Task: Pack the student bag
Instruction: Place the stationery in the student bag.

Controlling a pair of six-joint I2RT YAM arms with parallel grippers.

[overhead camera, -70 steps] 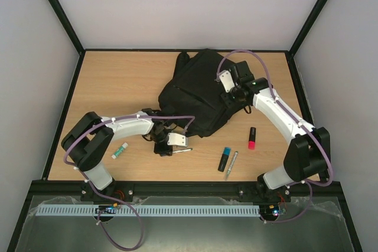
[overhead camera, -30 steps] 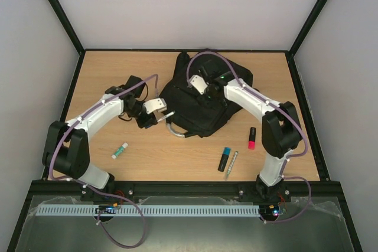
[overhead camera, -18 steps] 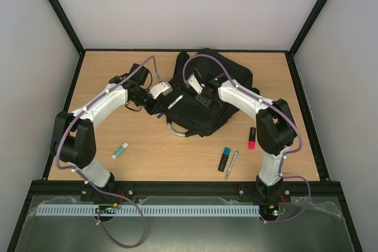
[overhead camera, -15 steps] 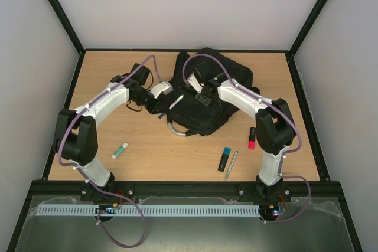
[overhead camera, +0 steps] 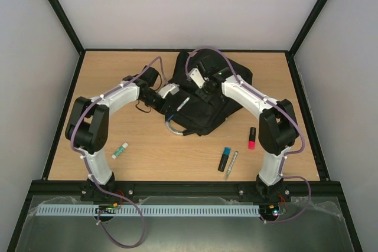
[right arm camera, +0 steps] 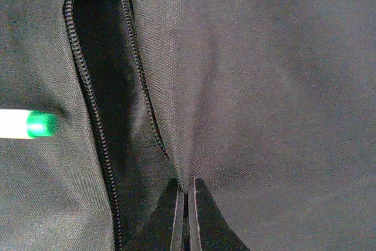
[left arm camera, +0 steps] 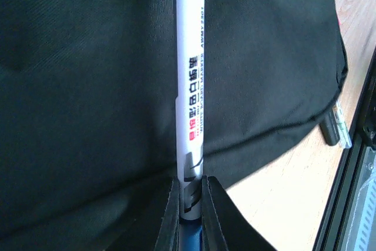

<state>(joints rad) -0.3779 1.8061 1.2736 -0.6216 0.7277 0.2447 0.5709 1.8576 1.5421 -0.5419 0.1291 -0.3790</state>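
Note:
The student bag (overhead camera: 208, 116) lies black and slumped at the middle of the table. Over its left part, my left gripper (overhead camera: 175, 97) is shut on a white marker (overhead camera: 183, 104). In the left wrist view the marker (left arm camera: 189, 86) stands up from between the jaws (left arm camera: 189, 204) in front of the bag's fabric (left arm camera: 88, 86). My right gripper (overhead camera: 202, 92) sits on top of the bag. In the right wrist view it (right arm camera: 187, 191) is shut on a pinched fold of bag fabric (right arm camera: 282, 86), just right of an open zip pocket (right arm camera: 103, 86). The marker's green tip (right arm camera: 36, 124) points in from the left.
On the wood in front of the bag lie a pink highlighter (overhead camera: 251, 138), a blue highlighter (overhead camera: 224, 159) and a silver pen (overhead camera: 231, 164). A green-white stick (overhead camera: 120, 150) lies front left. The bag's grey-white loop handle (overhead camera: 175, 131) sticks out at its near side.
My left arm has carried the marker up and back, from in front of the bag to over its left part. My right gripper has closed on the fabric by the zip opening.

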